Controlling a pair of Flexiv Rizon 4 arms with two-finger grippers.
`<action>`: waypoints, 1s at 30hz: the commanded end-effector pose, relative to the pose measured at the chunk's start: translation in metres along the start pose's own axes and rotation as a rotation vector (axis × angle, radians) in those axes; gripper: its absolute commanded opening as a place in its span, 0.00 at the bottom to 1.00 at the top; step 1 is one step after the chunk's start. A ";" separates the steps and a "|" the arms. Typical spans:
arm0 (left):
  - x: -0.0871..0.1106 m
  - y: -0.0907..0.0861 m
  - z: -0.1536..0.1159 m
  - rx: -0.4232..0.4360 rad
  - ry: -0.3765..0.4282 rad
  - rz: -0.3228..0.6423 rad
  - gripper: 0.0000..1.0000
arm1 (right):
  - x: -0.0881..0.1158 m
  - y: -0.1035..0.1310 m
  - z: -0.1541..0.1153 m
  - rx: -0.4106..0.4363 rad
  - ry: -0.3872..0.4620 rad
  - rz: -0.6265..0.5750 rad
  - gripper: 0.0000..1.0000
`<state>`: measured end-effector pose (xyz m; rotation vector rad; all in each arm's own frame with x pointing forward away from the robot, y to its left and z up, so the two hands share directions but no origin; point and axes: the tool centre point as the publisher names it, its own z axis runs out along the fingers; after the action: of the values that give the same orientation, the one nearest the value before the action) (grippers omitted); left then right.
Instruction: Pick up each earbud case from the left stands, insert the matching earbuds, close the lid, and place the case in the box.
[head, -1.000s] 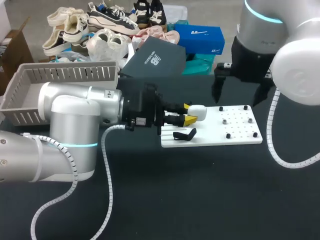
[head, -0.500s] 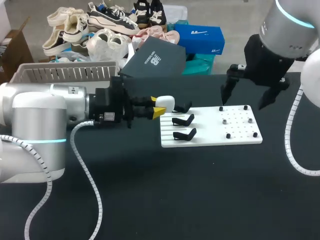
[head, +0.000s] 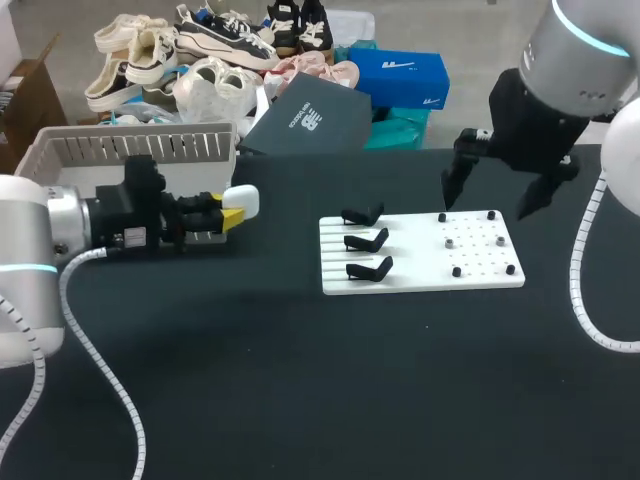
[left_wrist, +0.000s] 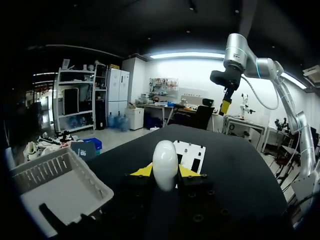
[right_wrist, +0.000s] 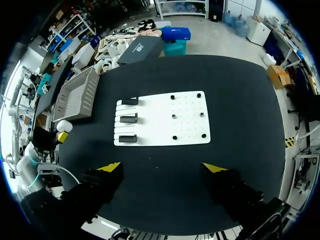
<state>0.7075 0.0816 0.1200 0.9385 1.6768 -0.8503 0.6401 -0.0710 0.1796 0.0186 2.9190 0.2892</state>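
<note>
We are swinging our left arm (head: 140, 210) back from the white pegged board (head: 480, 272), and the white oval earbud case (head: 243, 201) is riding along, pinched in the left jaws just beside the grey slatted plastic basket (head: 130, 150). All three black stands (head: 365, 241) are sitting bare. The lid is probably shut, so boxing looks next. Our right arm (head: 575, 60) is hovering over the board's far edge, right jaws spread wide and holding nothing.

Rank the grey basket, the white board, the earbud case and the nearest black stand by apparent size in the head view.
1. grey basket, even though partly hidden
2. white board
3. earbud case and black stand: these look too alike to rank.
</note>
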 end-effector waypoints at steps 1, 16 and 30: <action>-0.002 0.010 -0.016 -0.373 -0.031 -0.021 0.00 | 0.001 -0.001 0.000 -0.002 -0.003 0.000 1.00; -0.011 0.088 -0.022 -0.626 0.026 -0.129 0.00 | 0.001 -0.001 0.000 -0.002 -0.003 0.000 1.00; 0.021 0.131 -0.016 -0.733 0.180 -0.418 0.00 | 0.001 -0.001 0.000 -0.002 -0.003 0.000 1.00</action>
<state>0.8028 0.1674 0.0955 0.3958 2.0411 -0.7476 0.6401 -0.0710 0.1798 0.0187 2.9195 0.2895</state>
